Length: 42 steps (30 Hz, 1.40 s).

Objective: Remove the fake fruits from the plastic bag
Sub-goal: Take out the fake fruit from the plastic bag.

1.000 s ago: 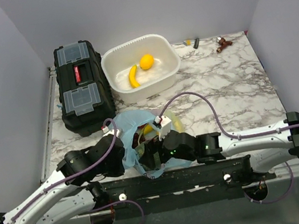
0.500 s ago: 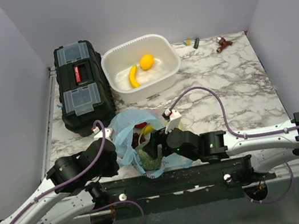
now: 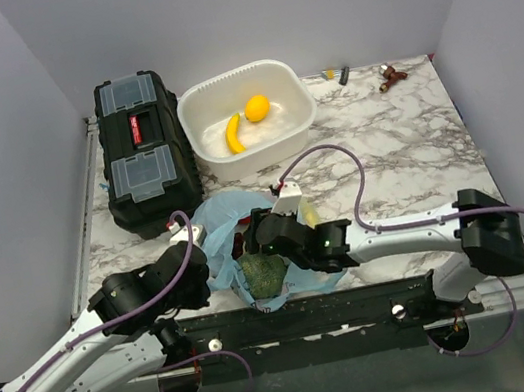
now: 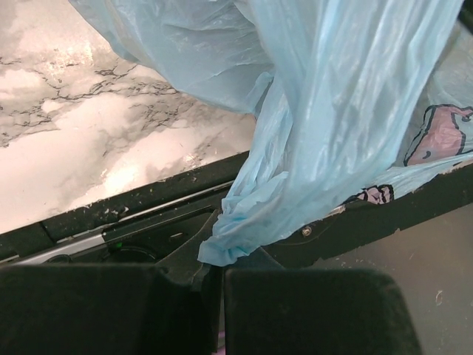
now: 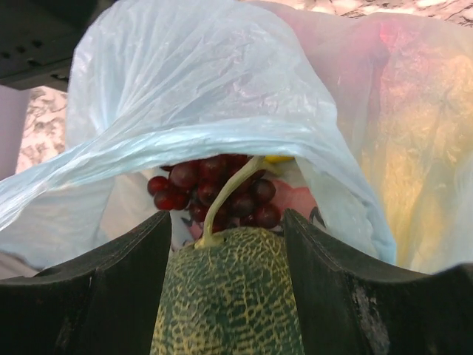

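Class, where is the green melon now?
In the top view, the melon sits front centre at the mouth of the plastic bag, flanked by the right end effector, grapes beyond.

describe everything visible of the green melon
The melon is round, dull green with a pale netted rind; a pale stem curves up from its top. It looks like plastic. It sits at the mouth of the plastic bag, in front of the grapes, filling the gap between the fingers of the right end effector.

Right hand (image 5: 228, 248) tighter around the melon (image 5: 229, 303)
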### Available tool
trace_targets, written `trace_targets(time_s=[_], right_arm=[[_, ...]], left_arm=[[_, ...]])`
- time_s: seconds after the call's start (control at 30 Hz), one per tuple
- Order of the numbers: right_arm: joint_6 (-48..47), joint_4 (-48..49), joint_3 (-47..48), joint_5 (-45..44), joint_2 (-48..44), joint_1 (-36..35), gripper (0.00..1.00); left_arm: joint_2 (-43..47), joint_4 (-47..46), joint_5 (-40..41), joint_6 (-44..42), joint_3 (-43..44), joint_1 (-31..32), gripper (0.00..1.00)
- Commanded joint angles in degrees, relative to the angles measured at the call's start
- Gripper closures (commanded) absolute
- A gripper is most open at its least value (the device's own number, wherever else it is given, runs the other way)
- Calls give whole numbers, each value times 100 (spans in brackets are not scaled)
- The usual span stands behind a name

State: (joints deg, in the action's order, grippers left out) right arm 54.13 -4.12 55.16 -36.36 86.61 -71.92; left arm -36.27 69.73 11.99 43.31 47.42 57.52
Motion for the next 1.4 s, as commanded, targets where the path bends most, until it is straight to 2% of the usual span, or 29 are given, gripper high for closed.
trace_targets(time_s=[0.0,0.2,0.37,0.77,1.1,1.27,1.37], right_arm=[[212,-48,277,-486,478,86,35],[248,291,389,-451,935,279,40],[-157,725,538,-476,1246,318,42],[-270,1269,482,-1121,1671,326,49],[-1005,1447,480,-1135,1803,322,70],[-1539,1189,517,-808,1546,321,94],[-1857,1418,195,-607,1126,327,96]], left_arm=[[11,-83,175,-47,-37,32,100],[66,-71,205,-16,-44,32,100],[24,-65,211,-7,-47,32,100],[48,-78,189,-36,-48,32,100],[24,-100,155,-53,-57,32,100],[50,-83,190,-30,-57,32,100],[42,-74,206,-15,-48,32,100]])
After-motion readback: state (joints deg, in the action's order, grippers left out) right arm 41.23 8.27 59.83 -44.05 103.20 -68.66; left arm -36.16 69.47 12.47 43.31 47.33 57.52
